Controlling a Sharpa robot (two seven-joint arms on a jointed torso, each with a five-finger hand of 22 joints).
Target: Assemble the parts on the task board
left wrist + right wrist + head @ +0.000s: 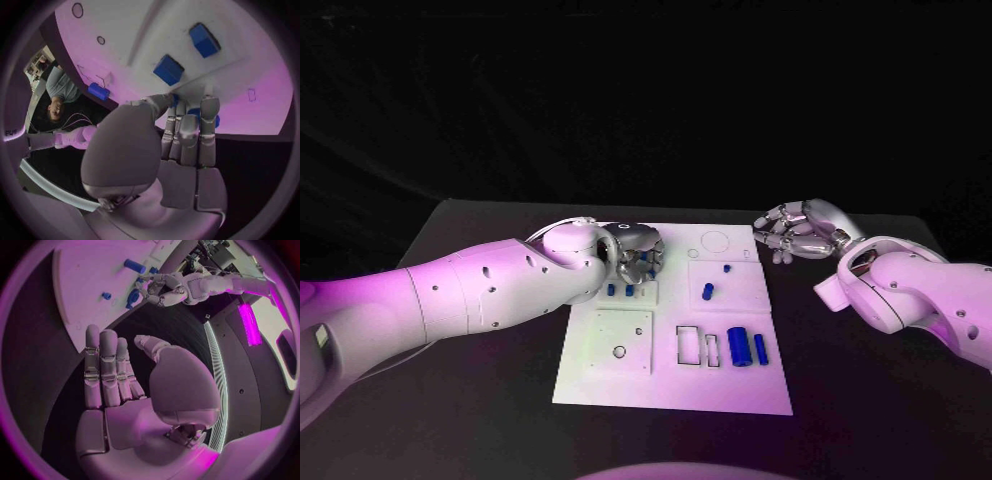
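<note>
Nearer hand: left hand, fingers curled over the task board, hold unclear.
Part: blue parts just beside, at 6 o'clock.
Right hand: spread, off-board.

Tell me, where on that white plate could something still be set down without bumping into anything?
The task board has a bare strip along its near edge, below the two blue cylinders and the square panel. The far right corner by the ring outline also looks free. It is crowded at the far left, where the left hand hovers over two small blue blocks.
</note>
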